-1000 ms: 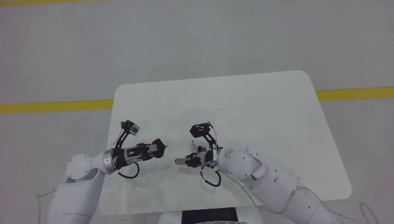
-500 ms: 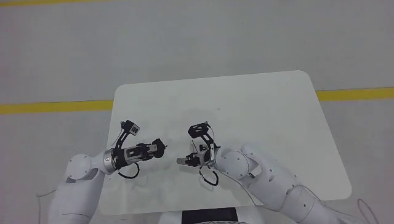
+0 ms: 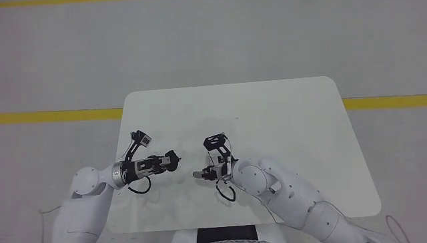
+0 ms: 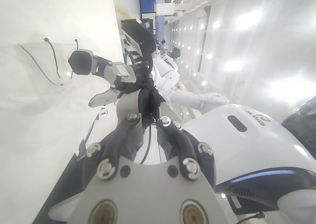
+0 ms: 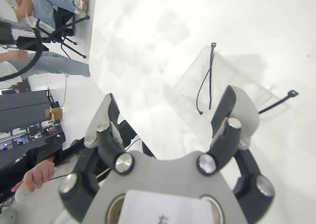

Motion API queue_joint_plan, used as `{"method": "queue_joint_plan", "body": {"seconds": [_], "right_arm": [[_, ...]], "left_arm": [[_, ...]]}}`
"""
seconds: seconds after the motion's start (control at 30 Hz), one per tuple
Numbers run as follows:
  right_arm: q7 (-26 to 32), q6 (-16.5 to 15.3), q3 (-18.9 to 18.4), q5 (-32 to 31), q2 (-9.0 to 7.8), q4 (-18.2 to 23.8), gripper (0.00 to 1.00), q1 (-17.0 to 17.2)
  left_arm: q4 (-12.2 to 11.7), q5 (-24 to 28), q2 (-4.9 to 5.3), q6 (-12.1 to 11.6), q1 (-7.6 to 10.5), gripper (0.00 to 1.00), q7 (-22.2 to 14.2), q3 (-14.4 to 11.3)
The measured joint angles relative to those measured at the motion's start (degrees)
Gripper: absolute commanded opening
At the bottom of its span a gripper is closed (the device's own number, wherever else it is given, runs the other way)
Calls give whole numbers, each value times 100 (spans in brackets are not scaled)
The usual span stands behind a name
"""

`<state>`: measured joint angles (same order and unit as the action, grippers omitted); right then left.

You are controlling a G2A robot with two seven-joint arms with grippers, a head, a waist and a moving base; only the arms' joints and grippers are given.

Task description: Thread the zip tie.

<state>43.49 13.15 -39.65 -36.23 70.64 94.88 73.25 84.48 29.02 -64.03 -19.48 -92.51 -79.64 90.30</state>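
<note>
White desk [image 3: 287,109], zip ties [image 5: 211,67] loose in a clear tray [image 5: 187,81]: right jaws spread near it, evidently for picking; left jaws pressed together, held opposite.

White flat table [image 3: 287,109]: smooth, matt. Clear plastic tray [image 5: 187,86]: glossy, see-through. Thin black plastic zip ties [image 5: 211,71] in tray: smooth, slight sheen. Right gripper [image 5: 170,94] beside tray: smooth grey plastic fingers, black ribbed rubbery pads [image 5: 222,109], polished metal pins [image 5: 124,161].
</note>
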Motion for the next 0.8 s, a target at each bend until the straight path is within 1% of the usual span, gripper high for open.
{"method": "queue_joint_plan", "body": {"seconds": [0.1,0.23,0.37,0.43,0.57,0.63,0.8], "right_arm": [[-38,19,-10,-70,2,16,31,21],[2,137,-2,-322,-11,115,29,57],[118,306,34,-635,-19,239,22,84],[177,378,57,-757,-18,267,24,82],[315,548,145,-1041,5,293,24,50],[354,612,181,-1132,19,284,22,36],[416,634,229,-1331,68,193,22,18]], "left_arm": [[0,0,0,0,0,0,0,0],[0,0,0,0,0,0,0,0],[0,0,0,0,0,0,0,0],[0,0,0,0,0,0,0,0],[0,0,0,0,0,0,0,0],[0,0,0,0,0,0,0,0],[0,0,0,0,0,0,0,0]]}}
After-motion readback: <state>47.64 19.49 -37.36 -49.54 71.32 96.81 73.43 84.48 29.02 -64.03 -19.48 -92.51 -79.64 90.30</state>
